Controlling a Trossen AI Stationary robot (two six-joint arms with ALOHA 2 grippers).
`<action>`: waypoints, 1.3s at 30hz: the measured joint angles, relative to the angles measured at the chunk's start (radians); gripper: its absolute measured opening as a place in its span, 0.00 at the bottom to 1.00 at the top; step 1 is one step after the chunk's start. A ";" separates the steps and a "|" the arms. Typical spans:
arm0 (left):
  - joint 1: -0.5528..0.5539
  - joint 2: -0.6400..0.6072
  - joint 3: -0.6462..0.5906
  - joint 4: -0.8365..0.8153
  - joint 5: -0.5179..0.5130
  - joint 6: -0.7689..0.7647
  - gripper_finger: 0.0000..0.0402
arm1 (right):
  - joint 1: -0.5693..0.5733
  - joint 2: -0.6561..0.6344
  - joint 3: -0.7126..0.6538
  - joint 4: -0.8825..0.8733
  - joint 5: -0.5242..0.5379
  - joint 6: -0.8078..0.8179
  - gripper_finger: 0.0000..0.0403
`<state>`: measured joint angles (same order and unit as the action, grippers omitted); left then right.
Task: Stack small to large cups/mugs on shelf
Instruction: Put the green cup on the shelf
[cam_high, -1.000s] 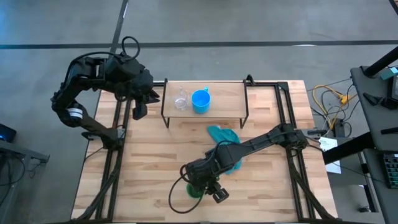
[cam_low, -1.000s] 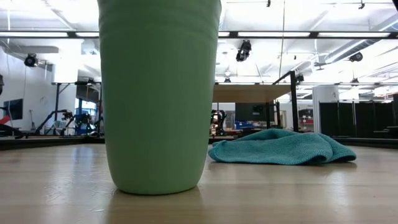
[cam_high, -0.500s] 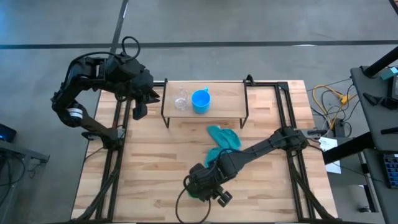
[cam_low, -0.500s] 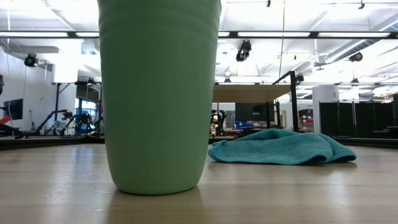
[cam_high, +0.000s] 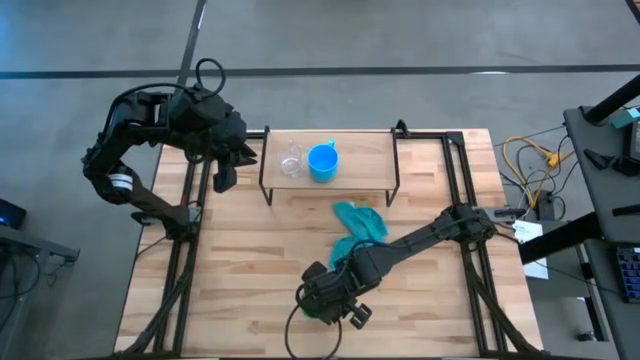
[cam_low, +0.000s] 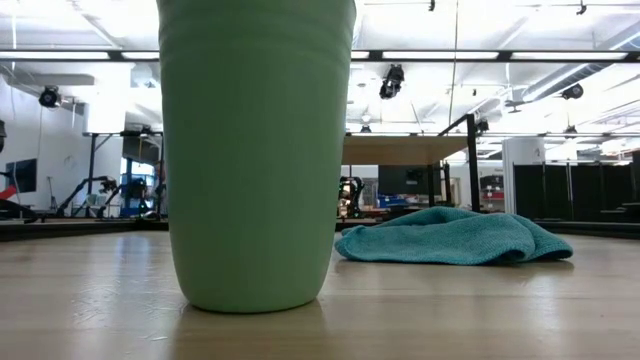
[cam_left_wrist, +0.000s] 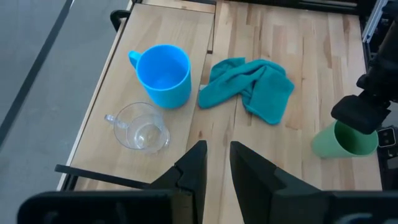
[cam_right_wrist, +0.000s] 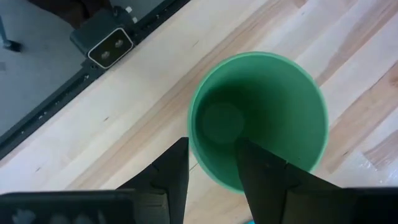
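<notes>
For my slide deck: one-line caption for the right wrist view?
Right gripper poised over the upright green cup on the wooden table.

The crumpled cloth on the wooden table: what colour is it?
Teal; the crumpled cloth shows best in the low view.

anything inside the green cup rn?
The green cup looks empty: the right wrist view shows bare green bottom. The right gripper hovers over it, one finger covering part of the rim and inner wall. It stands upright on the table.
</notes>
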<state>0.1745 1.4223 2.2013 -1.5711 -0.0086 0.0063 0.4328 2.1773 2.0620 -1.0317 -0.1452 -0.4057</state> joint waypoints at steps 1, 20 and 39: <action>0.000 0.000 0.000 0.000 0.000 0.000 0.14 | 0.000 0.000 -0.002 0.000 0.000 0.000 0.31; 0.000 0.000 0.000 0.000 0.000 -0.001 0.14 | 0.002 0.000 -0.039 0.033 -0.019 0.012 0.31; 0.000 0.000 0.000 0.000 0.000 -0.001 0.14 | 0.002 0.000 -0.098 0.097 -0.020 0.069 0.23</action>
<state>0.1742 1.4223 2.2013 -1.5711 -0.0086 0.0055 0.4343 2.1773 1.9639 -0.9352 -0.1655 -0.3369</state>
